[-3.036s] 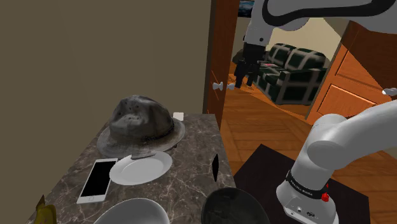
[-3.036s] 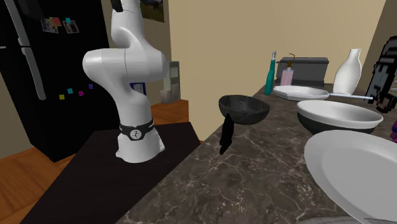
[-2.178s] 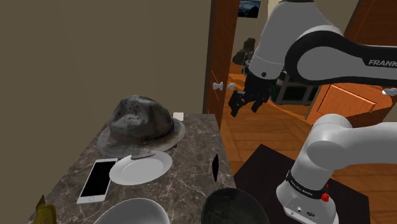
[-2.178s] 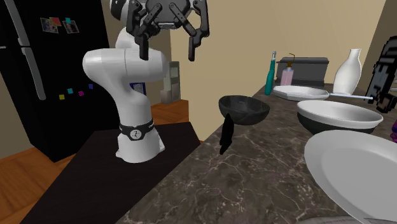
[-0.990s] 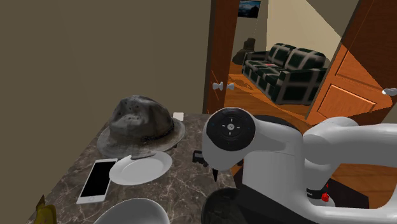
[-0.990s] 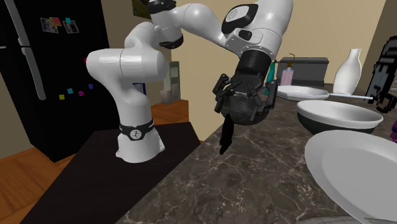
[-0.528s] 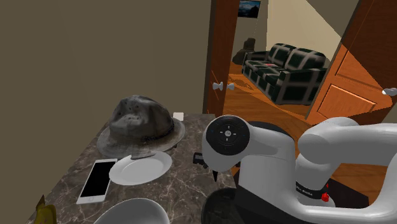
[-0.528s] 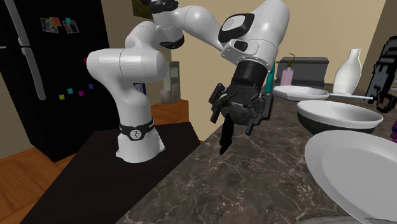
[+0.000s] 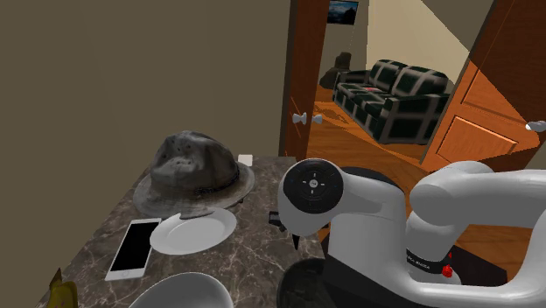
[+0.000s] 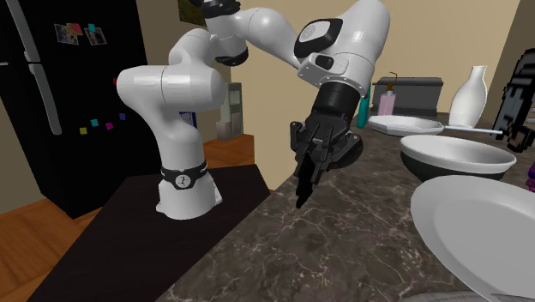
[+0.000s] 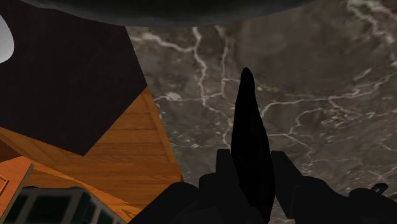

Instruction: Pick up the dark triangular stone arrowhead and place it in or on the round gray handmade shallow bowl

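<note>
Wrist view: one gripper [image 11: 251, 158] clasps one dark arrowhead [image 11: 247, 114] above one veined counter [image 11: 318, 76].

1. A plain tan wall [image 9: 131, 70] runs behind the dark, white-veined marble countertop [image 9: 258, 254] in front of me.
2. Past an orange-brown wooden door [image 9: 308, 79] with a silver knob [image 9: 302, 117], I see a dark plaid sofa [image 9: 398, 96] standing on a wood plank floor [image 9: 359, 153].
3. A small framed picture [image 9: 342, 10] hangs on the wall above that sofa.
4. At the second exterior view's left stands a black refrigerator [image 10: 51, 111] dotted with coloured magnets [image 10: 77, 34].
</note>
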Tool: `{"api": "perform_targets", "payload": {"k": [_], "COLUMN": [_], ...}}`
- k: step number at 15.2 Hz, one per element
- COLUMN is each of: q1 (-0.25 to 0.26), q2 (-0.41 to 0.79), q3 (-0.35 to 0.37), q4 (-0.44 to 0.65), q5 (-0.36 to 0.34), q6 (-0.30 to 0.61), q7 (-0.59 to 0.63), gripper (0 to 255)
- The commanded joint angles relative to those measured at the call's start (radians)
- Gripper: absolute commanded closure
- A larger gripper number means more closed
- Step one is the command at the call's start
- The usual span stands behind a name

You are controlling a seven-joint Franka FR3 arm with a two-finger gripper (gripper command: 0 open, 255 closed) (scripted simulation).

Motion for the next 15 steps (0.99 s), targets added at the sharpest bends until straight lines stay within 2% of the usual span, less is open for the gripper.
{"api": "perform_targets", "payload": {"k": [1,7,15], "q1": [0.0,0.0,0.02], "q2": [0.0,0.0,-0.019], "q3": [0.0,0.0,-0.104], "q4": [0.0,0.0,0.043], "q5": [0.0,0.0,-0.06], "q6": [0.0,0.0,-0.086], "q7": [0.0,0.0,-0.03], "gripper": [255,255,255]}}
